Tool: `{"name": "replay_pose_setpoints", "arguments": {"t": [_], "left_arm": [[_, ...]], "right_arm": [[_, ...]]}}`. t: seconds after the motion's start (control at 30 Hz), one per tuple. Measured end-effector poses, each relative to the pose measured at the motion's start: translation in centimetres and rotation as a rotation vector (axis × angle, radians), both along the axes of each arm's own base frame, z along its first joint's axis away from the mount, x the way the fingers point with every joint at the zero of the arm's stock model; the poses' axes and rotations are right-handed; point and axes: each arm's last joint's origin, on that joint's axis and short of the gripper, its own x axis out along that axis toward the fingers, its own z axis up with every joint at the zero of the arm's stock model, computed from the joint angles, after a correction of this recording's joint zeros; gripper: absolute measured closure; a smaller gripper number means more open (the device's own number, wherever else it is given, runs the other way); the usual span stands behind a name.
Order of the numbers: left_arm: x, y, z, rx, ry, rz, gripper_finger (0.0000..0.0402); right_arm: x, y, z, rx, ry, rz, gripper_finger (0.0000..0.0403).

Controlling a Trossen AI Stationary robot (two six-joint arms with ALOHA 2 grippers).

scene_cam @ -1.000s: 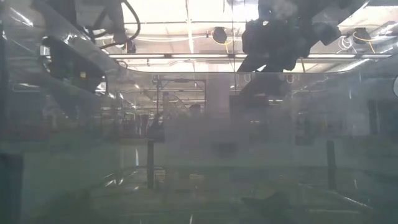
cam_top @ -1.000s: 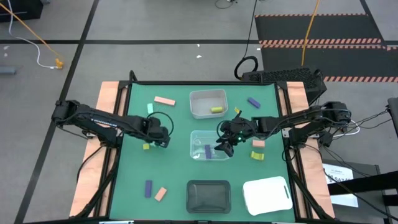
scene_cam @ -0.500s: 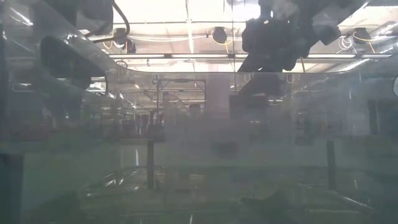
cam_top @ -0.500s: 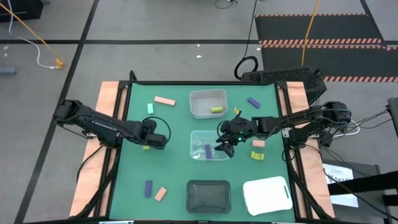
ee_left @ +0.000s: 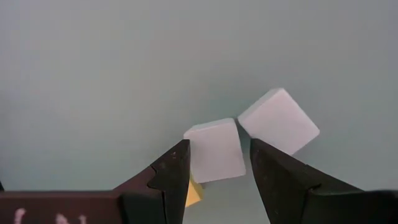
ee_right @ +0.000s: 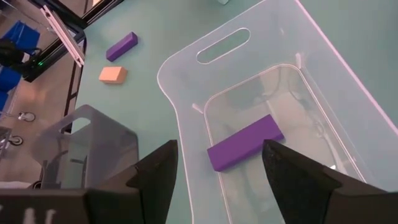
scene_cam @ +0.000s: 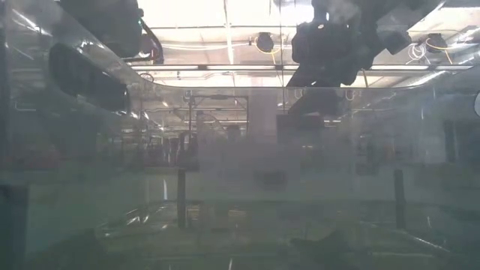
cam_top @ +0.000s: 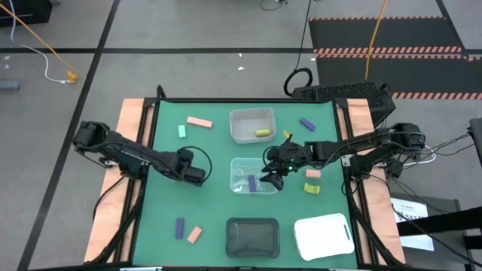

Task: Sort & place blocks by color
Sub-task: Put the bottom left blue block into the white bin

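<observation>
Green matting is covering the table (cam_top: 166,211), and from above the clear tray (cam_top: 233,169) is sitting at its middle. The right gripper (cam_top: 271,179) is hovering over the end of the clear tray nearer the right arm. The purple block (cam_top: 251,183) is lying inside the clear tray, just beside that gripper's tip. The left gripper (cam_top: 194,175) is hanging over the mat near the clear tray, on the left arm's side. A pink block (cam_top: 313,174) and a yellow-green block (cam_top: 312,187) are lying just outside the clear tray on the right arm's side.

At table height, haze is blurring everything. Both arms are showing only as dark shapes overhead, and no block can be made out.

Past the left wrist, a pale block (ee_left: 214,158) is lying right at the left gripper's tip, in line with its middle. A second pale block (ee_left: 278,119) is meeting it corner to corner on the mat. A yellow scrap (ee_left: 194,194) is peeking out beneath. Whether this gripper is clamping the pale block or merely framing it, I cannot tell.

Past the right wrist, the right gripper's jaws are standing wide apart and holding nothing. The purple block is lying on the clear tray's floor below the gap, apart from both jaws.
</observation>
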Motion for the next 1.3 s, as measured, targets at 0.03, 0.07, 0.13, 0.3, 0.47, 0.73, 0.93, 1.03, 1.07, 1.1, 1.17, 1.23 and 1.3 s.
{"name": "replay_pose_setpoints", "arguments": {"t": [0.03,0.07,0.13,0.3,0.47,0.73,0.93,1.03,1.07,1.1,1.17,1.23,1.3], "left_arm": [[0.1,0.0,-0.1,0.001,0.002,0.0,0.0231],[0.1,0.0,-0.2,0.003,0.007,-0.001,0.0231],[0.2,0.0,-0.5,0.011,0.03,-0.004,0.0231],[0.2,0.0,-1.1,0.025,0.073,0.0,0.0231],[0.3,0.0,-1.2,0.031,0.072,0.008,0.0231],[0.2,0.0,-1.2,0.033,0.079,0.015,0.0231],[0.2,0.0,-1.3,0.031,0.068,0.042,0.0231],[0.2,0.0,-1.3,0.03,0.053,0.076,0.0231],[0.2,0.0,-1.3,0.031,0.048,0.095,0.0231],[0.2,0.0,-1.3,0.032,0.045,0.115,0.0231],[0.1,0.0,-1.3,0.034,0.039,0.158,0.0231],[0.1,0.0,-1.2,0.033,0.035,0.19,0.0231],[0.0,0.0,-1.1,0.031,0.026,0.207,0.0231]], "right_arm": [[0.0,0.0,0.0,0.0,0.001,0.0,0.0177],[0.0,0.0,0.0,0.0,0.0,0.0,0.0177],[0.0,0.0,0.0,0.0,0.0,0.0,0.0177],[0.0,0.0,0.0,0.0,-0.006,0.0,0.0177],[0.2,0.0,0.2,0.001,-0.027,0.0,0.0177],[0.2,0.0,0.3,0.001,-0.036,0.0,0.0177],[0.2,0.0,0.3,0.001,-0.036,0.0,0.0177],[0.2,0.0,0.3,0.007,-0.035,-0.005,0.0177],[0.2,0.0,0.3,0.01,-0.034,-0.007,0.0177],[0.2,0.0,0.3,0.013,-0.034,-0.008,0.0177],[0.2,0.0,0.3,0.016,-0.032,-0.011,0.0177],[0.2,0.0,0.3,0.017,-0.033,-0.009,0.0177],[0.2,0.0,0.3,0.018,-0.032,-0.009,0.0177]]}}
